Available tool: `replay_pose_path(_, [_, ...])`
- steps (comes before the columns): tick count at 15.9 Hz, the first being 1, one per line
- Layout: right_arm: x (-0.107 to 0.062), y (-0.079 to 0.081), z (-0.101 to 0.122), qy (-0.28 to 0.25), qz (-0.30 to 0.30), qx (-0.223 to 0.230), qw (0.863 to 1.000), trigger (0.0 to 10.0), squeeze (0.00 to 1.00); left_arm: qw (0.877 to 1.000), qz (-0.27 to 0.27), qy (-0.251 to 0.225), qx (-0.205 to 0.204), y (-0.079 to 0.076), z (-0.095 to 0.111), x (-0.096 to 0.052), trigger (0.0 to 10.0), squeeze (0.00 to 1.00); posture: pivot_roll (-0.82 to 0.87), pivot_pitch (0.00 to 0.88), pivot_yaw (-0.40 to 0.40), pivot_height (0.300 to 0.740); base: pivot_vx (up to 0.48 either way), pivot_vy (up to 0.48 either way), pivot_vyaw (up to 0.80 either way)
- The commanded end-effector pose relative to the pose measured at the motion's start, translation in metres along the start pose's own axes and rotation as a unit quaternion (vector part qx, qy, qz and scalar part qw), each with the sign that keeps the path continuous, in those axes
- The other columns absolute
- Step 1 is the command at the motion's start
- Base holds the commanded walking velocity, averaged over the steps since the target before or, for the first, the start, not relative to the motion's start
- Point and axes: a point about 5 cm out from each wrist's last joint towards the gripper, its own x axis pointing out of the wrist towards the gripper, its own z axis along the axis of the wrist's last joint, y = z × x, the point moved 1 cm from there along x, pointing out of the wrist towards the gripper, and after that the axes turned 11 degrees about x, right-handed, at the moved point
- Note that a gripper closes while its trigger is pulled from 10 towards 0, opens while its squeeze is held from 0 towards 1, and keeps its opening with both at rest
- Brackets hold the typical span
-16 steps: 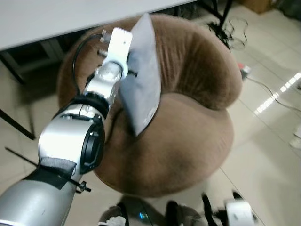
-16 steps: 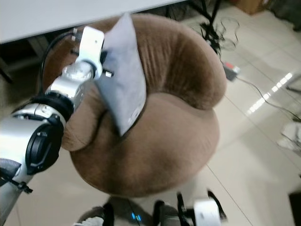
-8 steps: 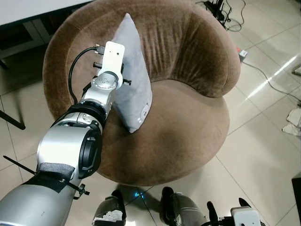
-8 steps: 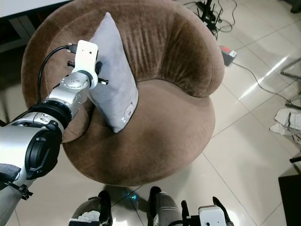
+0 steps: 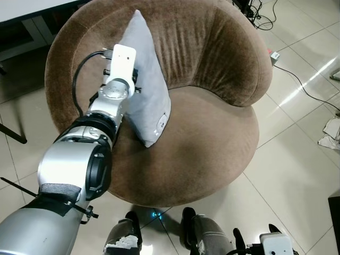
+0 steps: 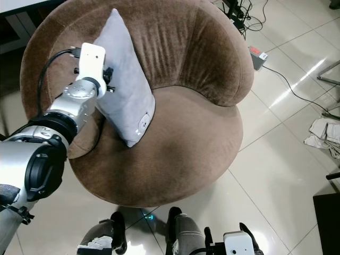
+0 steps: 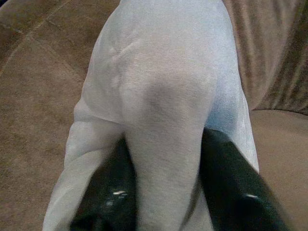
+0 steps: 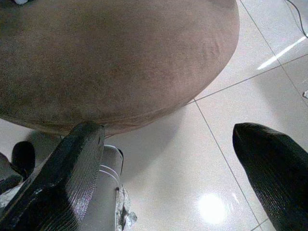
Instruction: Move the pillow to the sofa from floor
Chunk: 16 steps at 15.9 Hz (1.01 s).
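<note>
A light grey pillow (image 5: 149,85) stands on edge on the round brown sofa (image 5: 212,143). It leans against the left part of the backrest, with its lower corner on the seat. My left gripper (image 7: 168,192) is shut on a fold of the pillow, one black finger (image 7: 108,195) on each side of the fabric. My left arm (image 5: 90,138) reaches over the sofa's left rim. My right gripper (image 8: 173,178) hangs low by the sofa's front edge above the floor tiles, open and holding nothing.
Pale floor tiles (image 5: 297,175) surround the sofa. A power strip (image 5: 274,54) and cables lie at the back right. A white table edge (image 5: 21,8) and a dark leg (image 5: 10,133) stand to the left. My feet (image 5: 202,234) are close to the sofa's front.
The view has steadied and shifted. The pillow has come down from mid-air, and its lower corner now rests on the seat. My left gripper stays shut on it.
</note>
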Motion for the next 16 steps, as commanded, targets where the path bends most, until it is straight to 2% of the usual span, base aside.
replay_pose_path(1, [-0.003,-0.004,-0.002,0.013,-0.005,-0.001,1.000,10.0,0.10,1.000,-0.015,0.011,0.005,-0.008,-0.007,-0.001,10.0,1.00,-0.31,0.316,-0.057,0.740,0.000,0.000,0.00])
replay_pose_path(8, [0.000,-0.003,-0.002,0.013,-0.003,-0.001,1.000,10.0,0.11,1.000,-0.013,0.014,0.011,-0.007,-0.010,-0.001,10.0,1.00,-0.31,0.314,-0.059,0.740,0.000,0.000,0.00])
replay_pose_path(16, [0.011,-0.001,0.000,0.008,0.006,-0.001,1.000,10.0,0.11,1.000,-0.001,0.000,0.006,0.002,-0.001,0.000,10.0,1.00,-0.27,0.295,-0.058,0.740,0.000,0.000,0.00])
